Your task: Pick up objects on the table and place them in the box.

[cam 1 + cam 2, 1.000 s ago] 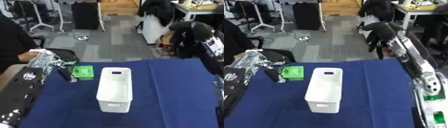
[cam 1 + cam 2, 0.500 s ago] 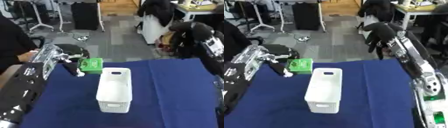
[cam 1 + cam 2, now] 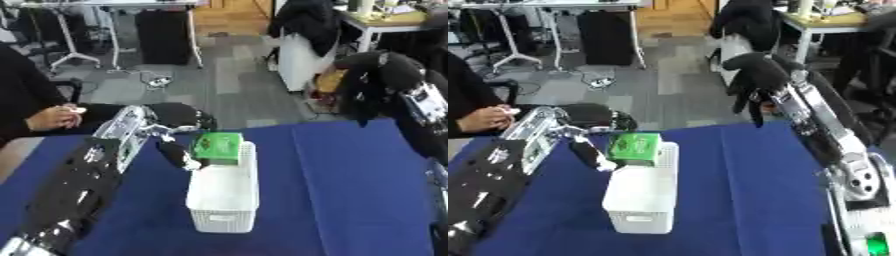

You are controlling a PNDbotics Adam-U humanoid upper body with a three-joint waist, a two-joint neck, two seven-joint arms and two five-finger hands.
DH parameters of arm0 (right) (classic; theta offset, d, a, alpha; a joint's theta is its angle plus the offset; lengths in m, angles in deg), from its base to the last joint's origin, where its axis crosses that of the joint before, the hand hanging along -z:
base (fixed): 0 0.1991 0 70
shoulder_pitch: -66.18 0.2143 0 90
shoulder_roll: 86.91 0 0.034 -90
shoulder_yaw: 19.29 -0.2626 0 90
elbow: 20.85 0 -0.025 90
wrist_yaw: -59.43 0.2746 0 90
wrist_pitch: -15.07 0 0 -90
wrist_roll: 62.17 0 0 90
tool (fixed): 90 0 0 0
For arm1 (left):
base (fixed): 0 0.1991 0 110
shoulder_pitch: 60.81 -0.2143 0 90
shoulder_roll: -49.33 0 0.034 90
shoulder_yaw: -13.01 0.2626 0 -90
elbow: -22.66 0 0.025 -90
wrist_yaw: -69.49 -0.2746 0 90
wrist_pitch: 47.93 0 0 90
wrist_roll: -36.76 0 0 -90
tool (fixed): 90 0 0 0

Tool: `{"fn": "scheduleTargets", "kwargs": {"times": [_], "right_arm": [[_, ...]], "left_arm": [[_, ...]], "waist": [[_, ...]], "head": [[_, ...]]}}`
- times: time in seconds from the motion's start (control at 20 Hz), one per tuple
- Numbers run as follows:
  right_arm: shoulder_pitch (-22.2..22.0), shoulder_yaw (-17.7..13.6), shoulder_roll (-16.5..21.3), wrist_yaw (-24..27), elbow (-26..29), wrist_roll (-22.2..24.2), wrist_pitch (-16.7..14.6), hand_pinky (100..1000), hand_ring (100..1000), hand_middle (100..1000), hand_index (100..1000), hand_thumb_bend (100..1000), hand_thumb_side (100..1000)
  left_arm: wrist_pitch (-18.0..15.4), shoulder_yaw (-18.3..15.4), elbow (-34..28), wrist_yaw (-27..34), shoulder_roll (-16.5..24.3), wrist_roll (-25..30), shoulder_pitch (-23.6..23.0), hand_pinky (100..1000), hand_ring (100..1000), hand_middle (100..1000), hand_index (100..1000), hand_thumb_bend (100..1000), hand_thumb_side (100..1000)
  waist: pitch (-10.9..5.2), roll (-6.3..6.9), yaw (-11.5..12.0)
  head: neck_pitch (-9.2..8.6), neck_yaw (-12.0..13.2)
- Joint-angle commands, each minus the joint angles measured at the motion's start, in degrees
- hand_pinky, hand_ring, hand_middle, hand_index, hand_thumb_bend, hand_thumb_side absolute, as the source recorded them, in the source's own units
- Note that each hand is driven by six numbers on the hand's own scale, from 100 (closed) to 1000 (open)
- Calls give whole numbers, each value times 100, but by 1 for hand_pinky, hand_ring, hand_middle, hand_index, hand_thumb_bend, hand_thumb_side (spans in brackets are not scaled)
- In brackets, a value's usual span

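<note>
The tabletop (image 3: 350, 200) was covered with a dark blue cloth and filled the lower part of both views. Nearest the camera, the left arm (image 3: 79, 195) entered from the lower left corner and extended diagonally up and to the right, black with silver segments.

A white perforated box (image 3: 226, 195) stood upright on the cloth, left of centre, with its long axis running away from the camera. Its near end wall carried a small label-shaped patch.

At the far end of the box, the left robot hand (image 3: 179, 135) held a green box-shaped object (image 3: 218, 147). The fingers were curled against the left side of the object and pinched it. The object was above the far rim of the white box, tilted, with its lower part at or just inside the opening; whether it touched the rim could not be determined. A light-tipped finger (image 3: 191, 163) pointed down beside the left wall of the box.

The right robot hand (image 3: 753, 82) was raised above the far right edge of the tabletop, well apart from the box. Its fingers hung downward in a relaxed, spread posture and held nothing. The right forearm (image 3: 824, 135) ran down toward the lower right corner.
</note>
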Motion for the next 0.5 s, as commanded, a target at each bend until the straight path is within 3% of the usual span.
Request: {"fn": "scheduleTargets", "kwargs": {"times": [0.05,0.15,0.2,0.5], "right_arm": [[109,7,12,17,84,13,-17,213,439,515,766,320,1000],[108,5,18,15,84,14,-15,212,439,515,766,320,1000],[107,5,22,16,84,15,-15,212,439,515,766,320,1000],[102,6,40,16,84,26,-14,212,439,516,766,319,1000]], "left_arm": [[-204,9,76,28,67,164,128,751,779,805,783,100,1000],[-323,-6,119,16,78,329,100,992,946,950,899,100,1000],[-359,-19,133,13,82,390,85,1000,1000,1000,932,100,1000],[-460,-70,131,97,92,434,39,1000,1000,1000,973,100,1000]], "waist": [[-48,5,-12],[-50,4,-6],[-51,3,-2],[-54,1,11]], "head": [[-35,24],[-18,19],[-13,12],[6,3]]}}
